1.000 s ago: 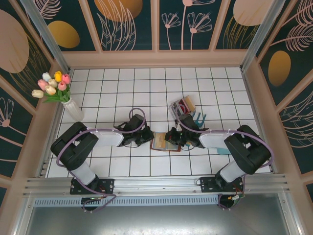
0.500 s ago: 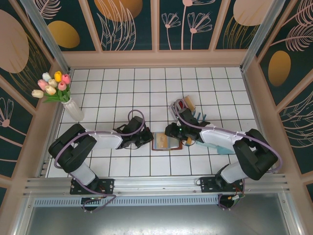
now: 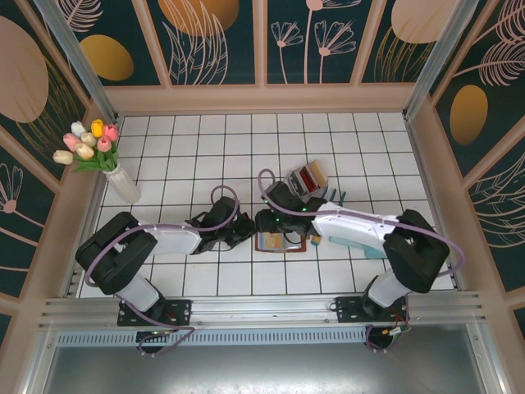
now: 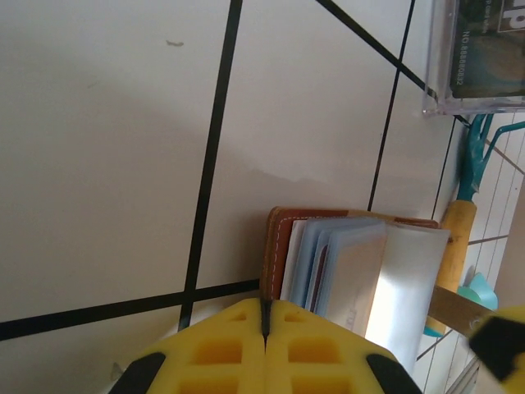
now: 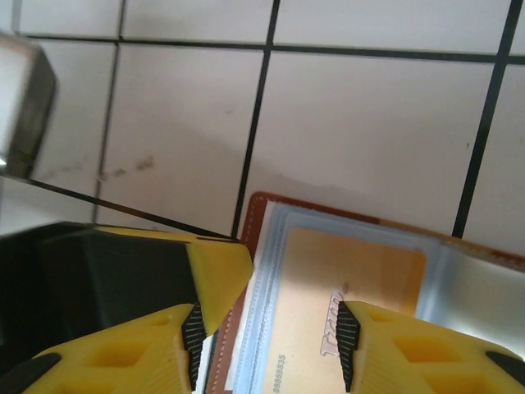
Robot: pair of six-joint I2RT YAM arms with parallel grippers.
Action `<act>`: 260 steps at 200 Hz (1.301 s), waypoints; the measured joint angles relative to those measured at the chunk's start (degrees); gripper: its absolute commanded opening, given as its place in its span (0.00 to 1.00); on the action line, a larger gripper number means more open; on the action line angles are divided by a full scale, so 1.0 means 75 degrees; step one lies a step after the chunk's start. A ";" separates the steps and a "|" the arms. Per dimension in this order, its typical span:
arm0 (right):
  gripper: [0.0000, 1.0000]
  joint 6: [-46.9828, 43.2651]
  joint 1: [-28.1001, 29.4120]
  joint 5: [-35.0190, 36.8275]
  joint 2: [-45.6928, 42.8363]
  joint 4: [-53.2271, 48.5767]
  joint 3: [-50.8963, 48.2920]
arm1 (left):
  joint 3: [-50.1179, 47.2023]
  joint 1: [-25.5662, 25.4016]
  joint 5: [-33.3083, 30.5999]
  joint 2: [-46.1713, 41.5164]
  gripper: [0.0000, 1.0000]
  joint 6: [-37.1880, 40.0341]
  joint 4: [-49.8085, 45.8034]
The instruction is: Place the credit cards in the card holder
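Right jaws parted over card holder [image 3: 283,241]; left jaws shut beside.

Clad in white along the long links of left arm [image 3: 174,238] and right arm [image 3: 354,229], black at the bulky rounded joints and at the wrists. Trailed along each by a lilac cable [image 3: 225,188], arching free in a loop near the wrist and curling again below the mounts. Bolted at the near edge on black bases [image 3: 156,312] with flat plates, set on a grey metal rail. Tipped by left gripper [image 4: 264,328] and right gripper [image 5: 267,328] with bright yellow fingers [image 5: 123,353], moulded with square recesses. Lined on the right pair with black ribbed pads [image 5: 348,341].
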 measured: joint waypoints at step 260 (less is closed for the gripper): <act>0.60 0.0032 0.0111 0.0600 0.0804 -0.0627 0.0213 | -0.0134 0.0000 -0.0152 -0.0498 0.00 -0.0058 -0.0140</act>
